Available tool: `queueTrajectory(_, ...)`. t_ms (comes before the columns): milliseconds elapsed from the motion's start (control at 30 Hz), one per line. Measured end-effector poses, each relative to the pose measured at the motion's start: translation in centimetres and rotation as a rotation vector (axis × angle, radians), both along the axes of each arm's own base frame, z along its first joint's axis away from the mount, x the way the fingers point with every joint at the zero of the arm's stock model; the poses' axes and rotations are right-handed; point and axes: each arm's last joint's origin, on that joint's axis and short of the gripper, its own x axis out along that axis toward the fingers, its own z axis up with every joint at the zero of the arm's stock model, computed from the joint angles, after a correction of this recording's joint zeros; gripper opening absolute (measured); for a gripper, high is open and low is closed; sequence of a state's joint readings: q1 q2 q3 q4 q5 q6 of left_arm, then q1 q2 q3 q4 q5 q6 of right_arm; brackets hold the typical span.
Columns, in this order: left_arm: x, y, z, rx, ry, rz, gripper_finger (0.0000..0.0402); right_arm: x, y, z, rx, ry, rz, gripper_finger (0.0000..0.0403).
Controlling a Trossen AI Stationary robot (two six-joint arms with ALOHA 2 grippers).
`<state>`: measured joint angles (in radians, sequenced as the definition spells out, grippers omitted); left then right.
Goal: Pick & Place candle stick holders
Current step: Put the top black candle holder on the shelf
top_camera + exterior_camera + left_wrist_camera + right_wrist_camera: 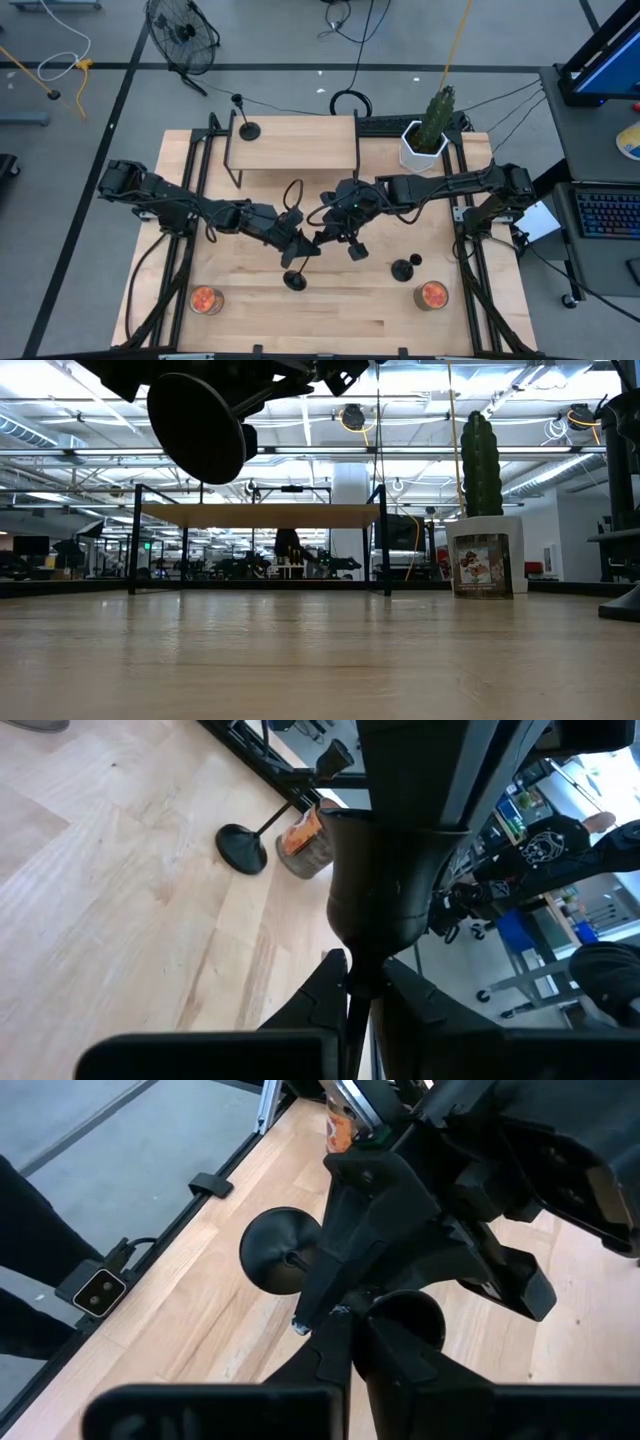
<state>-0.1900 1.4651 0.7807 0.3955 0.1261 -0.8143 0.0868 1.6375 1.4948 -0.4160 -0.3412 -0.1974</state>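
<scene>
As the arms meet mid-table, left gripper (293,248): clenched on the thin stem of the first candle stick holder (295,280), carried tilted above the table.
Right gripper (345,232): just beside, holding nothing.
Collision risk: the grippers crowd together, so either move may knock the left one's load.
Slip risk: a heavy disc base on a thin stem may swivel or drop.

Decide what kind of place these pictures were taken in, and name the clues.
Probably a robotics lab or workshop: a wooden table in a metal frame, a floor fan and loose cables on a grey floor, and a keyboard on a side desk.
</scene>
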Motion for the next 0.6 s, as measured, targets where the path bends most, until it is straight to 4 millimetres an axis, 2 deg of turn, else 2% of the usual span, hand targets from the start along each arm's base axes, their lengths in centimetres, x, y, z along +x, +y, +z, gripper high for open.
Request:
queueTrajectory(300, -0.11, -0.15, -0.26, 0.009, 0.027, 0.011, 0.0027, 0.03, -0.09, -0.02, -0.023, -0.002, -0.029, 0.0034)
queueTrajectory(600, -0.48, -0.67, -0.99, 0.020, 0.106, 0.055, 0.0027, -0.20, -0.13, 0.40, -0.029, -0.016, -0.039, 0.0080)
